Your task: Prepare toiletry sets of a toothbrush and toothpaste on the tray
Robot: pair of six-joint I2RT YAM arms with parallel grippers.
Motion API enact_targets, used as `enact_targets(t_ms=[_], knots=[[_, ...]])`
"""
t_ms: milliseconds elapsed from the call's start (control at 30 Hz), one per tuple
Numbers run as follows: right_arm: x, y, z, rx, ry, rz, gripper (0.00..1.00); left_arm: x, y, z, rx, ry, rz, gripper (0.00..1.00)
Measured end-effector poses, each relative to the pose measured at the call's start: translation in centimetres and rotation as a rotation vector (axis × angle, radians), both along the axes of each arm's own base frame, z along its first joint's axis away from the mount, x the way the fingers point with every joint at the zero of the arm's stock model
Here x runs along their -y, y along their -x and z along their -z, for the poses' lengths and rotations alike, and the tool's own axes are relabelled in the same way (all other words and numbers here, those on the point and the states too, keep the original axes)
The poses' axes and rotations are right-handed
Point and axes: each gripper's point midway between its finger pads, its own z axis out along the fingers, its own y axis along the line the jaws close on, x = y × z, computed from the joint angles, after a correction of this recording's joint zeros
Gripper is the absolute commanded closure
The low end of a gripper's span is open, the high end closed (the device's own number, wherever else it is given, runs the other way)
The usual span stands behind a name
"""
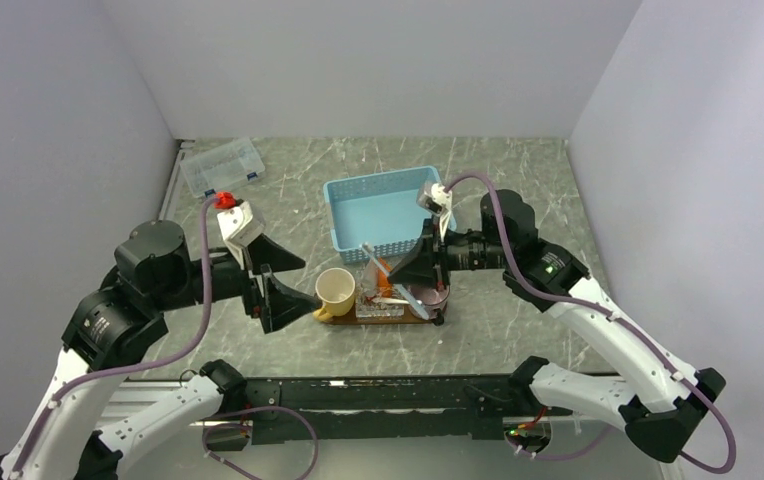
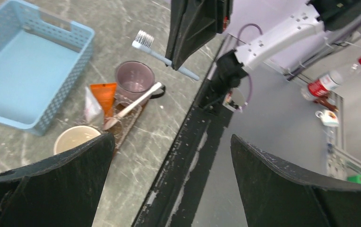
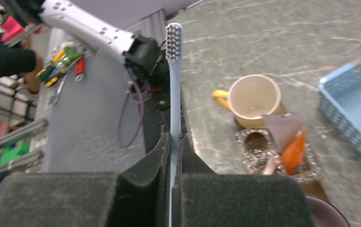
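The right arm's jaws are gripping the thin, straight, pale blue-white toothbrush (image 3: 174, 85) by the lower part of its handle, closed tight around it, so that its bristled head is pointing away from the wrist. The brush is hanging in the air above the flat, dark brown, wood-look tray (image 2: 129, 123) and is not touching it. The tray is lying on the grey marbled bench (image 1: 518, 170) and is carrying a cream mug with a yellow handle (image 1: 336, 290), a small clear square holder (image 1: 378, 305) containing an orange tube (image 3: 293, 153), and a translucent purple tumbler (image 2: 134, 80). A second, beige toothbrush (image 2: 133, 105) is leaning against the tumbler. The left arm's jaws are standing wide open and empty, hovering just left of the mug. A light-blue mesh basket (image 1: 383, 215) is sitting behind the tray.
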Motion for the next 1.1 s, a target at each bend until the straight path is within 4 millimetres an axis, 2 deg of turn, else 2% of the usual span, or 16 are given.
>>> enact_targets(t_ms=[267,400,533,900,1000,1100], knots=[[-0.5,4.9,0.2,-0.078,-0.026,-0.207,1.00,1.4,2.8,1.3,-0.115,0.012,0.180,0.01],[-1.1,7.6,-0.2,-0.090,-0.041,-0.311,1.00,1.8,3.3,1.8,-0.162,0.018,0.222,0.01],[-1.7,9.1,-0.2,-0.100,-0.039,-0.368,1.00,2.1,3.7,1.9,-0.192,0.026,0.256,0.01],[-4.4,9.3,0.6,-0.132,0.002,-0.401,1.00,2.9,3.9,2.5,-0.253,0.031,0.306,0.08],[-4.8,9.1,0.5,-0.129,0.004,-0.399,1.00,3.0,4.0,2.7,-0.264,0.031,0.313,0.13],[-5.1,9.0,0.4,-0.125,0.005,-0.396,1.00,3.0,4.1,2.7,-0.266,0.032,0.320,0.22]])
